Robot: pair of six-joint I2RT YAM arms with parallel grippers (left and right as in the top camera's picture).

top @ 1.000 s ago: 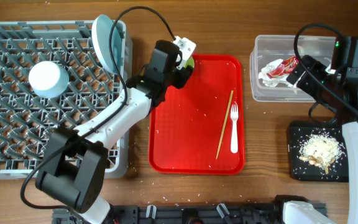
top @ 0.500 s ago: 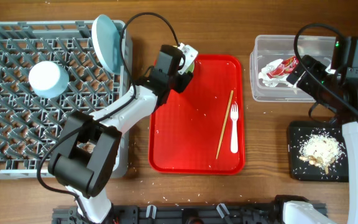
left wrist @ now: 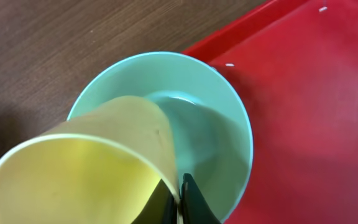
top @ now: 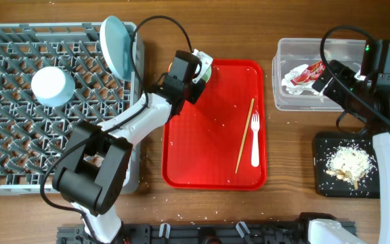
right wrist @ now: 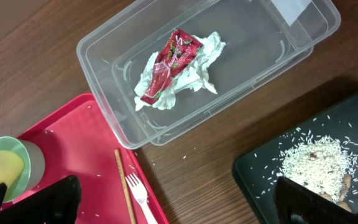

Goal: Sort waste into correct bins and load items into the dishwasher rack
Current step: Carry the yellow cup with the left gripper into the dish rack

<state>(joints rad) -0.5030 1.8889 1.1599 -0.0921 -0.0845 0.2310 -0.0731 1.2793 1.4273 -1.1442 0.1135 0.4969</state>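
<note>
yellow cup [left wrist: 86, 168] cut off at bottom edge, pale green cup [left wrist: 222, 130] partly hidden behind it

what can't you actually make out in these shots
Left wrist: the yellow cup hides the near side of the pale green cup, and the bottom edge cuts off the yellow cup's mouth.
Overhead: the left arm covers the yellow cup, most of the green cup and the left jaws.
Right wrist: the right jaws are only dark blurs at the bottom edge, and the black tray runs off the frame.
</note>
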